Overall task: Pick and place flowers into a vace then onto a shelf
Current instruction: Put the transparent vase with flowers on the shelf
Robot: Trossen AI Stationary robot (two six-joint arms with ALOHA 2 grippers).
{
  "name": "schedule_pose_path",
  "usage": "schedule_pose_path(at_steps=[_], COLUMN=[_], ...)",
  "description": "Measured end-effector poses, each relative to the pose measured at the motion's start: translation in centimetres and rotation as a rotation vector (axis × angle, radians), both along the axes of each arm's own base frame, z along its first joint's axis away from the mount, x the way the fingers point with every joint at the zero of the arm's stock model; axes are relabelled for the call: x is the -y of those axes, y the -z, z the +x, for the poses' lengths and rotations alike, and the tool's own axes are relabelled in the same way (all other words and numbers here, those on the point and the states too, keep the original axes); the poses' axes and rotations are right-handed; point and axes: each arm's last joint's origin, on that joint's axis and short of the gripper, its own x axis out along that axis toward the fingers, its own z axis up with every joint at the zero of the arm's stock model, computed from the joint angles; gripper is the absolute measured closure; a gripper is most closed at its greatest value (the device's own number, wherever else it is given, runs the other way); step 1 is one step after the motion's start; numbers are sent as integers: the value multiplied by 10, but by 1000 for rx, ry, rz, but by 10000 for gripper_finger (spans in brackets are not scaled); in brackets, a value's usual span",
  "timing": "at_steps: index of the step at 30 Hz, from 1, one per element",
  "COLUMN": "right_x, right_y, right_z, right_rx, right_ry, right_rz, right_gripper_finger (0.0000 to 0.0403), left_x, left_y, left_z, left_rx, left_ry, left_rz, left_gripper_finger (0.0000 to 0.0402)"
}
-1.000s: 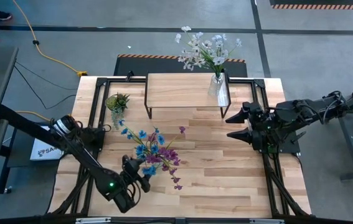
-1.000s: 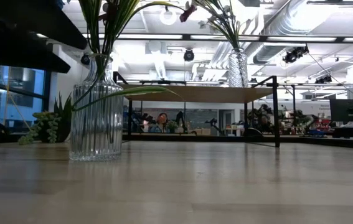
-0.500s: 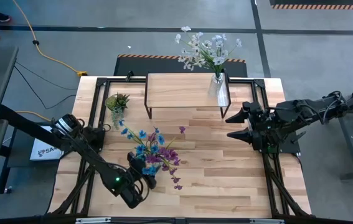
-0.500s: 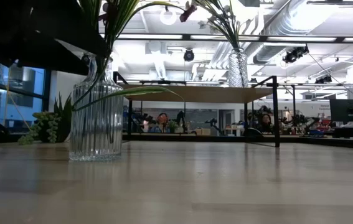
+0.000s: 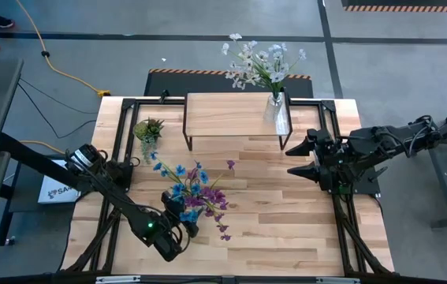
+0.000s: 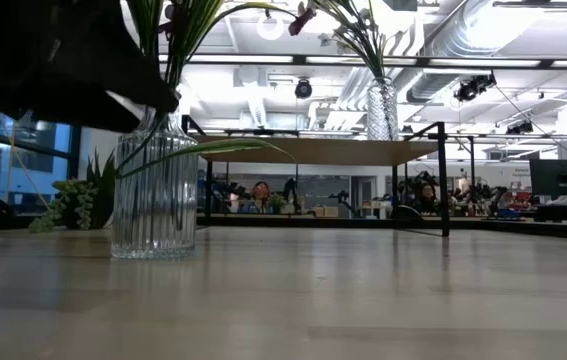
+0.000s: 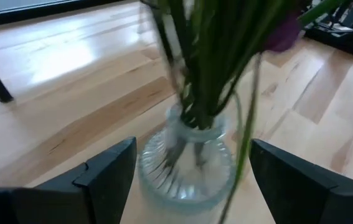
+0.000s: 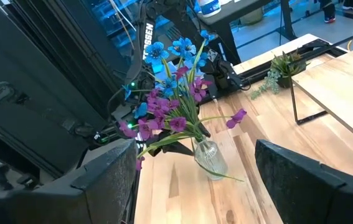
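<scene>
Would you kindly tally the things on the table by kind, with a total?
Glass vases with flowers: 2, the blue and purple bunch on the table, the white bunch on the shelf
Small potted plant: 1
Shelf: 1
Total: 4

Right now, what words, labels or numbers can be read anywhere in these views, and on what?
"TROSSEN": white letters running down the left arm, seen in the right wrist view; the first letters are partly hidden.
"SA...": dark print on a white box beside the table, cut off by the arm.
Nothing else readable.
</scene>
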Motion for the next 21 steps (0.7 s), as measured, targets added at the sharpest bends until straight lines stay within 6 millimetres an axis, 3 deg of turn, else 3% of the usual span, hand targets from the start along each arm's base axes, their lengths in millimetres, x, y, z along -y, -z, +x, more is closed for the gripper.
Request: schedule_pose_path(at_steps=[5,21], right_x=[0,0], right_y=[0,0], right_z=[0,0], right_rx=[0,0], right_ry=[0,1], right_rz=[0,0], right_gripper_finger=[86,86], left_x=[-3,-7], left_y=[8,7], left_z=[-2,3], left_rx=[52,53], left_ry=[-18,-28], left_rz=[-10,26], left_gripper_finger=[60,60])
